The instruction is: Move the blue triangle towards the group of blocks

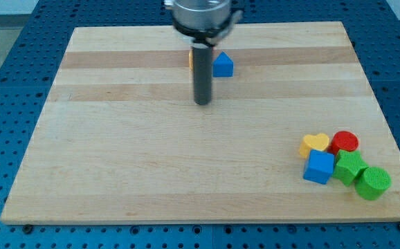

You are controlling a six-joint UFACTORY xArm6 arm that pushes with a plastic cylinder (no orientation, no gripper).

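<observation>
The blue triangle (pixel 222 65) lies near the view's top centre of the wooden board (pixel 117 159). My tip (pixel 202 103) stands just below and to the left of it, a short gap away. An orange block (pixel 191 59) is mostly hidden behind the rod, left of the triangle. The group of blocks sits at the view's bottom right: a yellow heart (pixel 315 144), a red cylinder (pixel 344 142), a blue cube (pixel 319 167), a green block (pixel 350 167) and a green cylinder (pixel 374 182).
The board rests on a blue perforated table (pixel 6 76). The arm's round mount (pixel 200 14) hangs over the board's top edge.
</observation>
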